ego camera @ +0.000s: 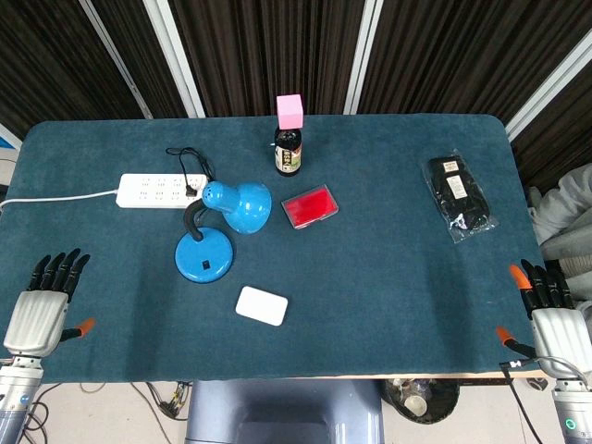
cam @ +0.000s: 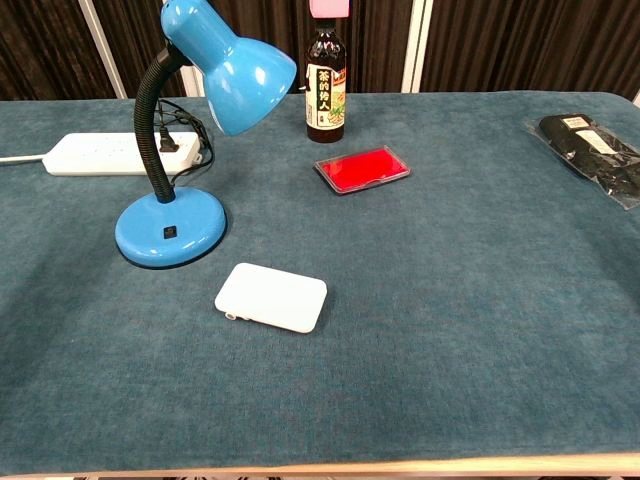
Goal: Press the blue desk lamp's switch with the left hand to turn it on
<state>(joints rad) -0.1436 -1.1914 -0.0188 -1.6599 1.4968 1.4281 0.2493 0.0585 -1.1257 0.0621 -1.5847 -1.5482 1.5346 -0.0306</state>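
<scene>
The blue desk lamp (ego camera: 222, 227) stands left of the table's middle, with a round base (cam: 170, 228), a black gooseneck and a shade (cam: 233, 62) that is not lit. A small black switch (cam: 170, 233) sits on top of the base. My left hand (ego camera: 44, 302) is held above the table's front left corner, fingers straight and apart, holding nothing, well left of the lamp. At the front right corner my right hand (ego camera: 553, 310) is held up in the same way, empty. Neither hand shows in the chest view.
A white power strip (ego camera: 157, 191) behind the lamp holds its black plug. A white flat box (ego camera: 262, 305) lies in front of the base. A red case (ego camera: 309, 205), a dark bottle (ego camera: 289, 148) topped by a pink block, and a black packet (ego camera: 460, 197) lie further right.
</scene>
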